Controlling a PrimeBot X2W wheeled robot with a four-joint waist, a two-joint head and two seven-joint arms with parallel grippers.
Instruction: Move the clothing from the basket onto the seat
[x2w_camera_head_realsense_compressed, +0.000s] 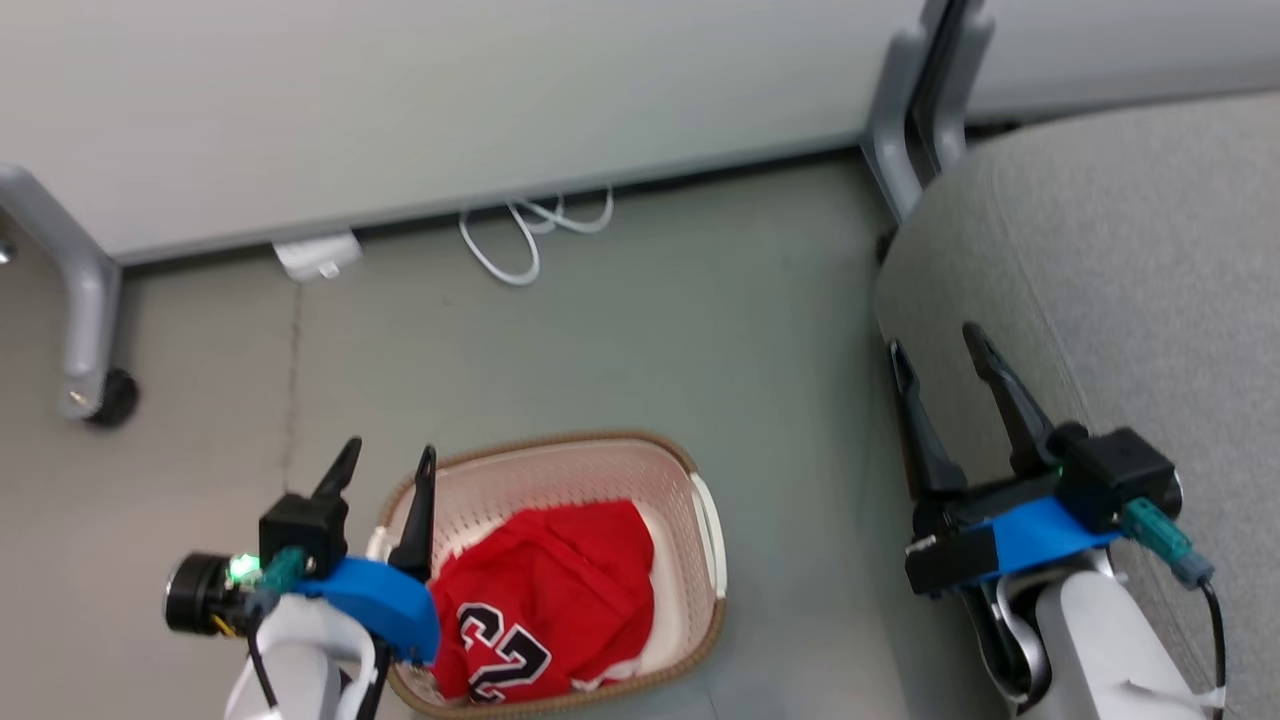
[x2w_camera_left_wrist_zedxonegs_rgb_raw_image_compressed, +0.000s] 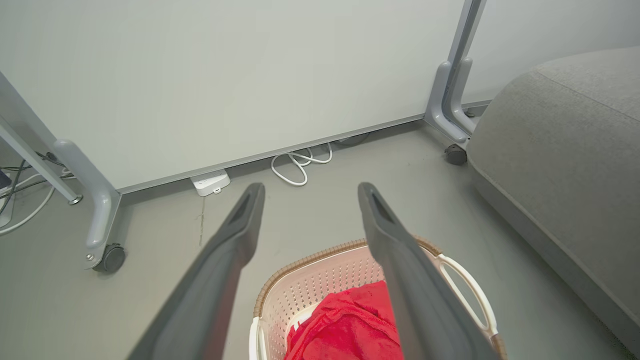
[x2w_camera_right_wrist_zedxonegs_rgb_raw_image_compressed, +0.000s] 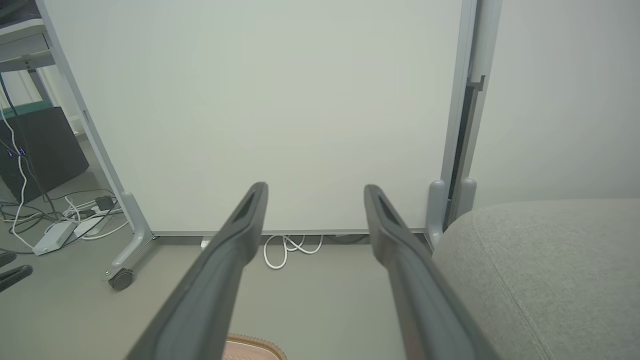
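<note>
- Far left: left gripper (x2w_camera_head_realsense_compressed: 390, 447), fingers spread wide, nothing between them; poised above the near-left edge of the basket (x2w_camera_head_realsense_compressed: 560, 441).
- Next over: clothing (x2w_camera_head_realsense_compressed: 560, 570) heaped inside the basket on the floor (x2w_camera_head_realsense_compressed: 700, 300) — red, navy-and-white numerals up; none yet on the seat (x2w_camera_head_realsense_compressed: 1120, 250).
- Judged step: reach-in stage, first pick not begun. Next move, probably: lower the left gripper into the heap, pinch a thick fold, lift clear of the rim, carry rightward.
- Right of basket: strip of bare floor, then right gripper (x2w_camera_head_realsense_compressed: 932, 338), fingers likewise parted and empty, across the seat's front edge; touching or not, unclear.
- Far right: seat, grey, bare where visible.
- Hard to make out: one garment or two in the heap. Basket's near-left corner hidden behind the left gripper, lower rim cut by the frame — seat cut off at right.
</note>
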